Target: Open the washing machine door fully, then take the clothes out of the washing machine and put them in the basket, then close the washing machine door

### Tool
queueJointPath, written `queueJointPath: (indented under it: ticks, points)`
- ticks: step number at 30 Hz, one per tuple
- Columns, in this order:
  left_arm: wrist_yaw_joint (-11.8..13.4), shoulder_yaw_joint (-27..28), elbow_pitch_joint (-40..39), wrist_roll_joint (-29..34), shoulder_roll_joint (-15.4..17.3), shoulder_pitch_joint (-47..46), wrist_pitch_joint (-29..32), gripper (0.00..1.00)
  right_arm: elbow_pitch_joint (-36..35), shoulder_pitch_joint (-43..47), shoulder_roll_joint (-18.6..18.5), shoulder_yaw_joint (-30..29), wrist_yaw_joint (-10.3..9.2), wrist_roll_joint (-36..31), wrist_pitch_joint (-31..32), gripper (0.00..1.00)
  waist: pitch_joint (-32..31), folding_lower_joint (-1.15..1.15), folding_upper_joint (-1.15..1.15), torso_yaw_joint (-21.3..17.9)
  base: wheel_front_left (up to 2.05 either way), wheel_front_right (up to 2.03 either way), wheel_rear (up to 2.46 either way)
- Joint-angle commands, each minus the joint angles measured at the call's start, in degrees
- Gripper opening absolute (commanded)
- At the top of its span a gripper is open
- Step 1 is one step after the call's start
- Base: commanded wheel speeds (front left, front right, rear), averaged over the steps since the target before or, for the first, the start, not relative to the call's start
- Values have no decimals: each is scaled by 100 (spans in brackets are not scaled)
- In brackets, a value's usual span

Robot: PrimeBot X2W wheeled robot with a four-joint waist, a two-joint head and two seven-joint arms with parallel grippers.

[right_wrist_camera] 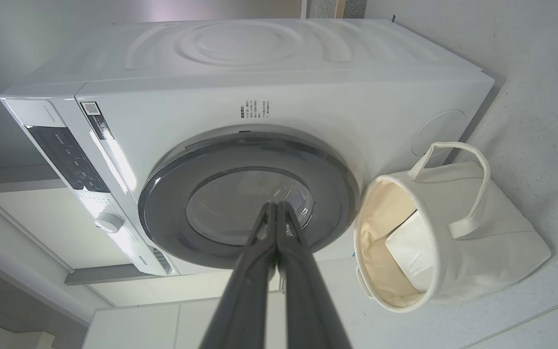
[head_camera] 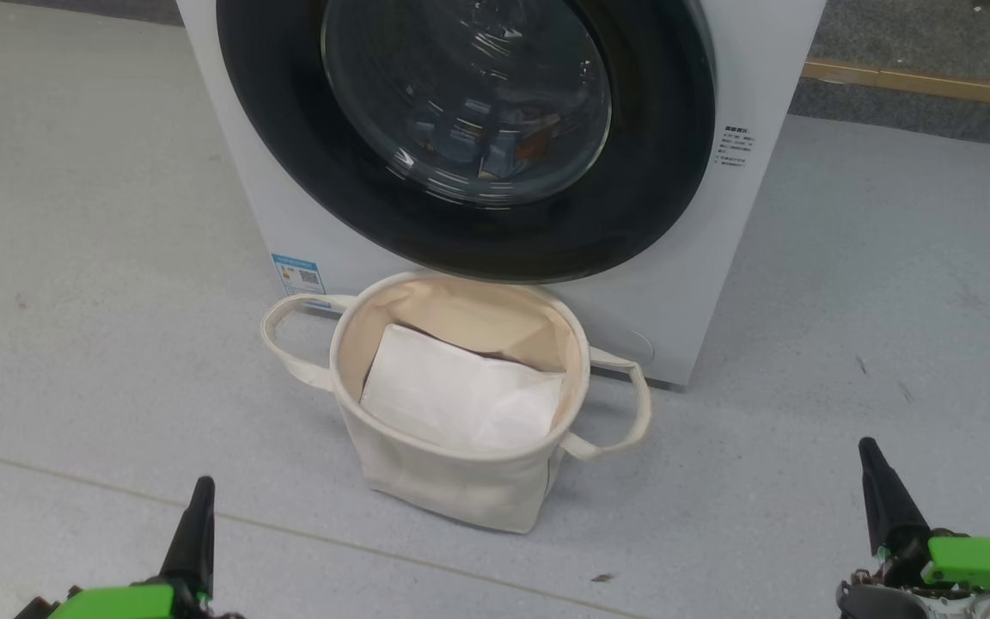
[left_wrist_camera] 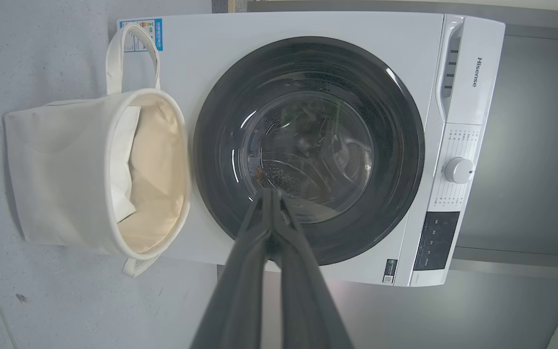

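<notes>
**Start of door-opening step.** The door point(head_camera: 465, 112) lies shut, flush on the front of the washer point(head_camera: 701, 284). The clothes point(head_camera: 495, 146) show dimly through its glass, inside the drum. The basket point(head_camera: 452, 481) stands against the foot of the washer, directly below the door's lower rim, with a white sheet point(head_camera: 461, 400) lying in it. The left gripper point(head_camera: 202, 492) and right gripper point(head_camera: 869, 454) hang well in front of the washer, one to each side of the basket. Each has its fingers pressed together and carries nothing.

**Hazards (judged).**
- The door's rim is glossy and curved, so closed fingertips may slide off it. Where the rim offers a catch cannot be told.
- The basket sits close under the door, so a swinging door or a reaching forearm could clip its soft rim or a loop handle and tip it.
- The sheet takes up part of the basket, so a dropped bundle might lodge on the rim or spill onto the floor point(head_camera: 74, 344).

**Clearances.** Bare floor lies on both sides of the washer and in front of it. The basket is the only obstacle in front of the washer. Room between the door's lower rim and the basket's rim looks slight, though the head view cannot settle it.
</notes>
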Motion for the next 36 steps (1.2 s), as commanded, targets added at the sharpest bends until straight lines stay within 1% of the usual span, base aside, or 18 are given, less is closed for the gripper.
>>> queueJointPath:
  ticks: [1,36]
  points:
    - [-40,192,-209,-19,37,-255,44,0,-177,-288,-38,117,1,-17,41,0,0,0,0,0,0,0,0]
    - [-40,192,-209,-19,37,-255,44,0,-177,-288,-38,117,1,-17,41,0,0,0,0,0,0,0,0]
